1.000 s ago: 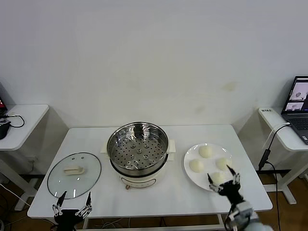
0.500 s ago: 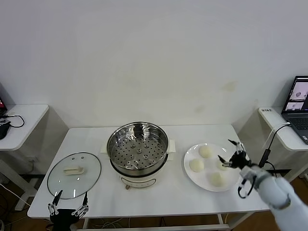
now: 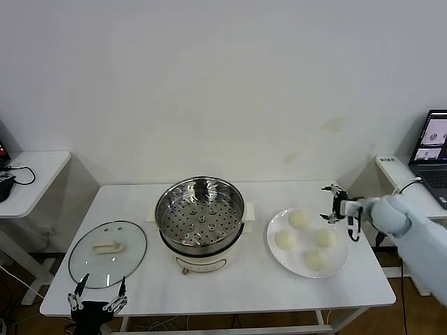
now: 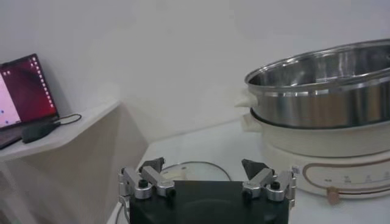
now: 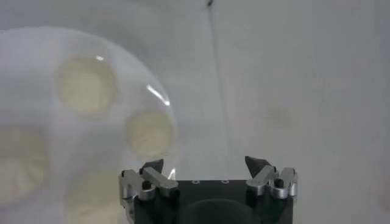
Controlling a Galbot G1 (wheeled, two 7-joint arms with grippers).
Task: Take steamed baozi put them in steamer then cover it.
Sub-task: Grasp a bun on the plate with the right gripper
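Left pincer (image 3: 96, 303), jaws spread wide and empty, hangs low at the near left edge of the white rectangular surface (image 3: 140, 286), just in front of the round clear glass cover with cream oblong handle (image 3: 107, 252), which lies flat on the surface.

Centre: round shiny steel steamer with perforated tray on a cream-white electric base (image 3: 201, 222); tray empty, uncovered.

Right: flat white round plate (image 3: 338, 264) carrying four small smooth off-white steamed baozi (image 3: 299, 219), none yet moved. Right pincer (image 3: 338, 203), jaws wide apart and empty, hovers above the plate's far right rim, beside the buns and not over one.

Step in hand, as I judge it: first pick. Advice: bring the pincer in over one bun (the rightmost looks nearest), centre the jaws on it, descend straight, close gently since soft dough should dent easily; avoid nudging neighbours.

Room: plain white wall; small white side desks at either flank; open laptop (image 3: 434, 146) on the right-hand desk, cables trailing.
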